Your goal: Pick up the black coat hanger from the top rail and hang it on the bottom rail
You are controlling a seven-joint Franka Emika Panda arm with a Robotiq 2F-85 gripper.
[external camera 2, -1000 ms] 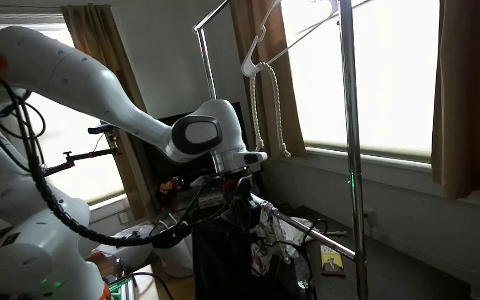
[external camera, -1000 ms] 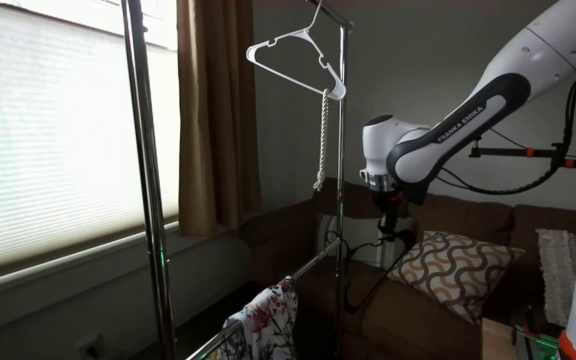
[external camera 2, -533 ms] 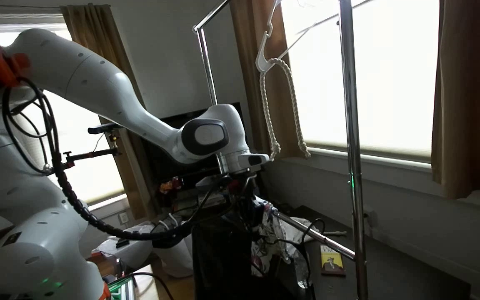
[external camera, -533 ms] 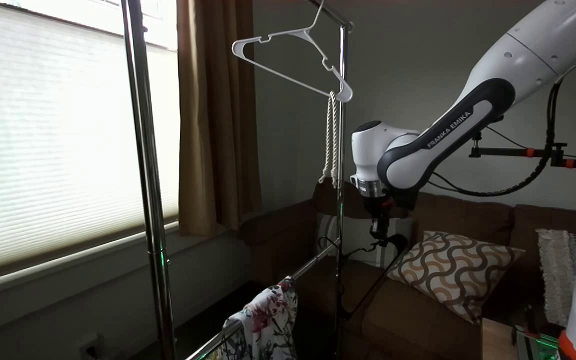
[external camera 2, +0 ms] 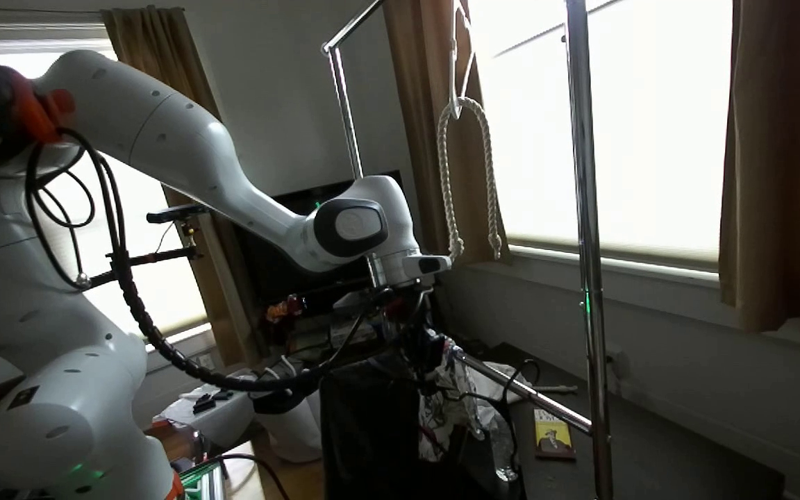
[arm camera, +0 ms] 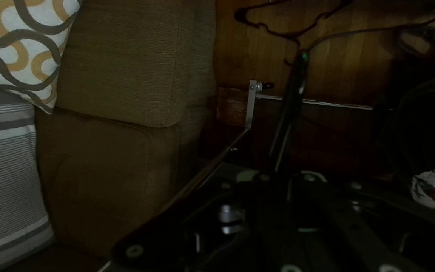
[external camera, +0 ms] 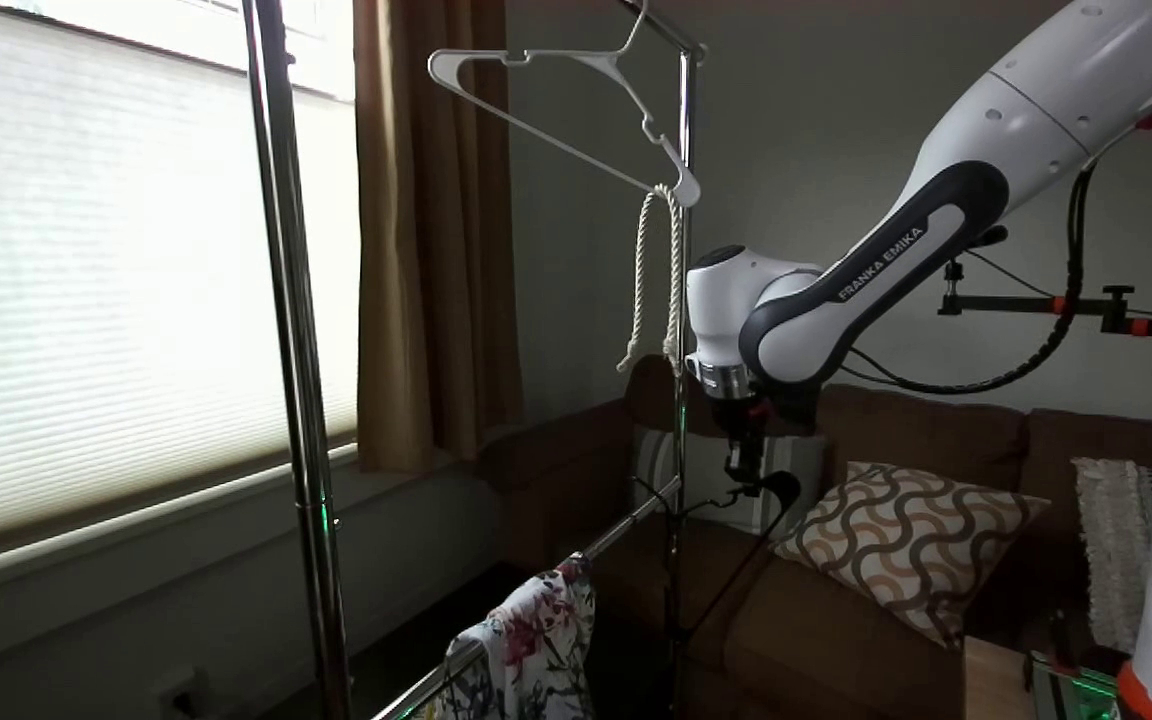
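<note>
Removal: done, gripper (external camera: pixel 748 488) is clamping black coat hanger (external camera: pixel 785 487) well below top rail (external camera 2: pixel 355 24) | Hooking: it is overlapping bottom rail (external camera 2: pixel 546 402) in my sightline, engagement unconfirmed | Release: pending

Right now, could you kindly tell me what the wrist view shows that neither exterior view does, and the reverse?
Only the wrist view shows the pale metal bracket.

Only the exterior views, both of them, show the top rail, the white hanger and the rope draped over it.

Shared by all three: the gripper and the floral cloth. The wrist view and an exterior view share the patterned pillow and brown sofa.
</note>
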